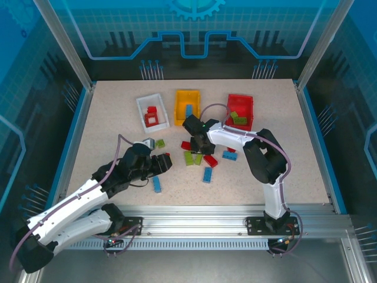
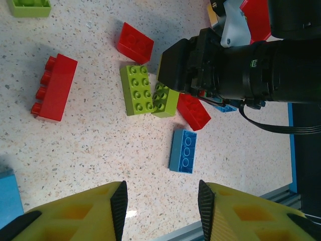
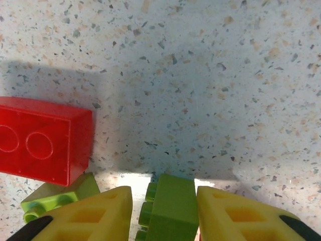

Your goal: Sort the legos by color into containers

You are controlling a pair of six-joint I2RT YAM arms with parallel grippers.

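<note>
Loose legos lie mid-table: green (image 1: 189, 157), red (image 1: 210, 160) and blue (image 1: 207, 174) ones. My right gripper (image 1: 197, 148) is down in this pile. In the right wrist view its fingers (image 3: 164, 192) are closing on a green lego (image 3: 170, 206) that rests on the table, with a red lego (image 3: 42, 140) to the left. My left gripper (image 2: 160, 193) is open over bare table, short of a blue lego (image 2: 183, 150). Beyond it lie two green legos (image 2: 138, 89) and a red one (image 2: 52, 88). The white (image 1: 141, 115), yellow (image 1: 178, 107) and red (image 1: 247, 115) containers stand at the back.
The white bin holds red bricks, the yellow one a blue brick, the red one green bricks. The right arm's black wrist (image 2: 210, 70) hangs over the pile close to my left gripper. Another blue brick (image 1: 156, 184) lies near the left arm. Metal rails edge the table.
</note>
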